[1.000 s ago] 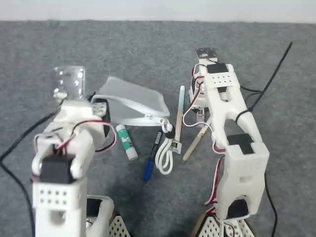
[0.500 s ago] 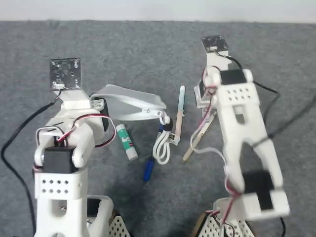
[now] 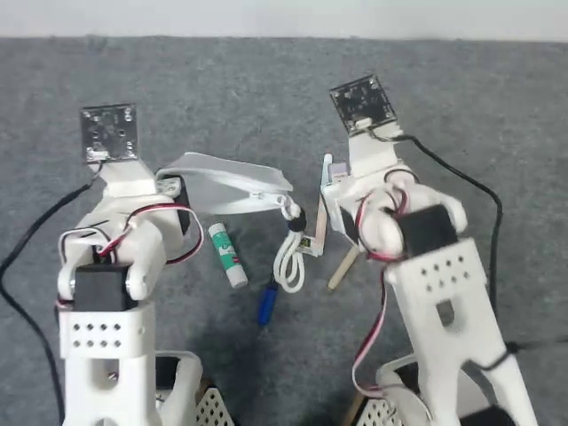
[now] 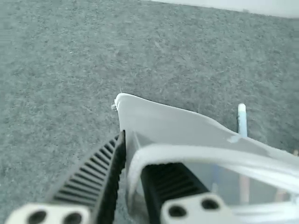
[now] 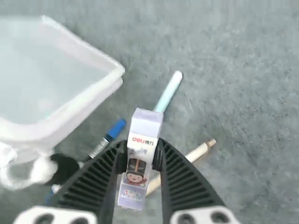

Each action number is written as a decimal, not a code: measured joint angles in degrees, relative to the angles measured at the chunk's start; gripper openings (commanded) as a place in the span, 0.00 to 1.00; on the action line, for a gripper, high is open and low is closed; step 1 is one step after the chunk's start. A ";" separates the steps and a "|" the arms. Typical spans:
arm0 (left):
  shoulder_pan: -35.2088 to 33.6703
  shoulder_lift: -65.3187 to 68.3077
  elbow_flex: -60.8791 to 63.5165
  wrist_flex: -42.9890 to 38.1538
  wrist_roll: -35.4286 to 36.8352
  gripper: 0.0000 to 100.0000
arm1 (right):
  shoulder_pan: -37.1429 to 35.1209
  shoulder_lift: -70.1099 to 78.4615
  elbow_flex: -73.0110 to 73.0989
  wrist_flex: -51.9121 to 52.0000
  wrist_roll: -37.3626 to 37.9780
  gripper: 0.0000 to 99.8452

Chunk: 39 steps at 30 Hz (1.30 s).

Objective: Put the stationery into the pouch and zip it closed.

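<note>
The pouch [image 3: 229,186] is sitting left of centre on the grey worktop [image 3: 266,80], and one side of its mouth is being lifted off the surface so that the opening is gaping toward the loose stationery. The left fingers [image 4: 117,156] are doing that lifting: they are nearly closed, pinching the translucent wall at the pouch rim, which, by my reading, is meant to steady the bag and hold it open as a target. Its white zip cord [image 3: 288,262] is trailing from the far corner of the mouth, so the zip is not yet drawn. Just beside that corner, the right fingers [image 5: 164,161] are clamping a small box [image 5: 140,140] by its two long sides, upright and clear of the worktop, probably so it can be tipped in end first. The rest is lying around the mouth: a glue stick [image 3: 228,256] below the pouch, a blue pen [image 3: 266,302] beside the cord, a pale pen [image 5: 167,92] and a wooden pencil [image 3: 342,269] under the right arm. Packing is looking barely begun, since the visible part of the pouch is showing nothing inside it.
</note>
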 measured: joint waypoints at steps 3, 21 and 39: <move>-1.23 0.00 0.00 0.00 1.05 0.01 | 0.00 -2.02 0.00 -0.44 -3.78 0.01; -1.14 0.00 4.84 -5.54 1.23 0.01 | -11.96 -9.85 -7.12 -3.25 -5.71 0.01; -1.41 0.00 4.84 -5.80 1.23 0.01 | -19.16 -11.60 -4.22 -18.02 -5.71 0.01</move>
